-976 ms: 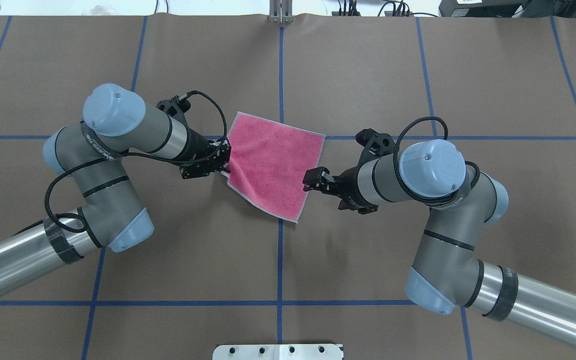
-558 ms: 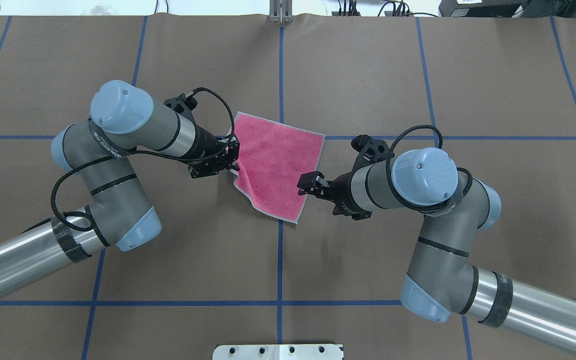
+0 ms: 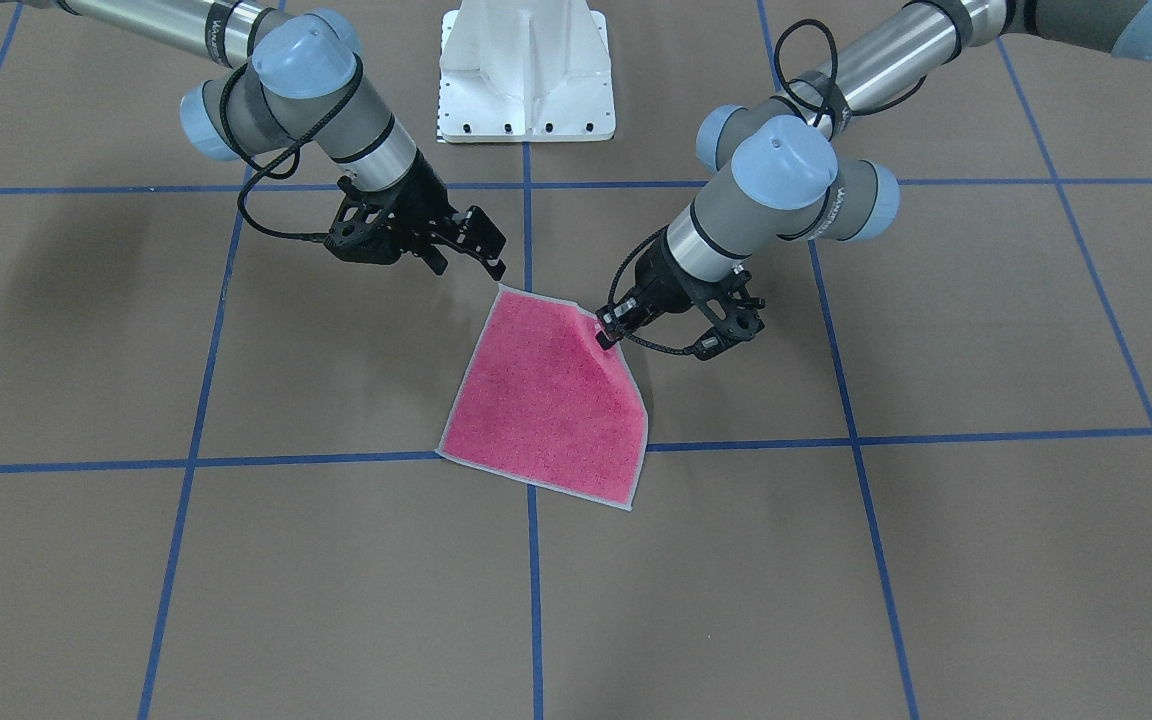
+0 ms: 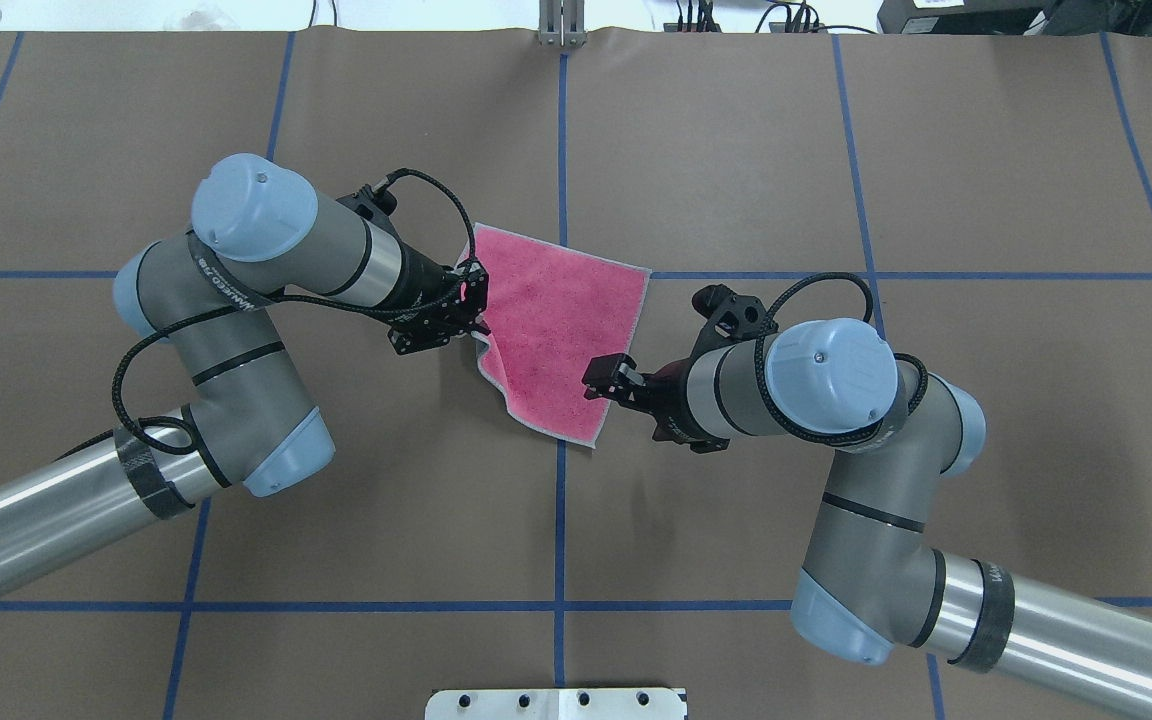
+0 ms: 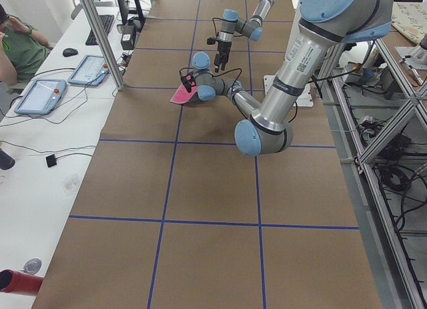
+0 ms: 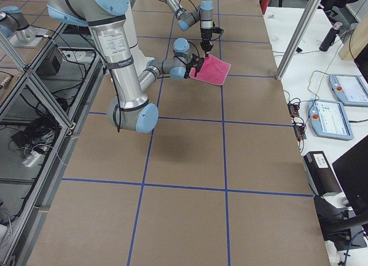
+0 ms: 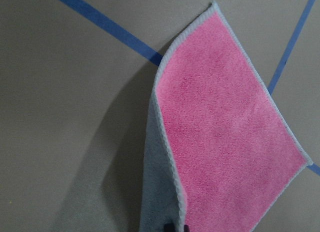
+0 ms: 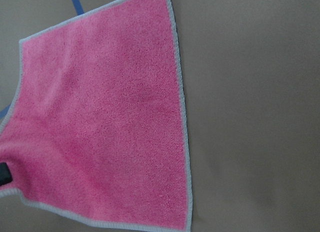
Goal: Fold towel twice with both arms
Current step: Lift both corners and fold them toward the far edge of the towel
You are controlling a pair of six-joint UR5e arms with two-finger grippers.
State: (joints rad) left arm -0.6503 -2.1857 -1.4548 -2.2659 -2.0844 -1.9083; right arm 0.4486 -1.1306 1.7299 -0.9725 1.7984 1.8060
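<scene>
We are working at the middle of the tabletop (image 3: 836,560), where the towel (image 3: 546,400) is lying pink face up across a crossing of blue tape lines (image 3: 736,443). Our left claw (image 3: 604,333) is clamped on the towel's corner on our left and is holding it raised off the tabletop. The cloth is curling upward there and showing its grey underside in the left wrist view. The other three corners are lying flat. Our right claw (image 3: 466,262) is hovering with its fingers apart, above the towel's edge on our right and without a grip on it.
</scene>
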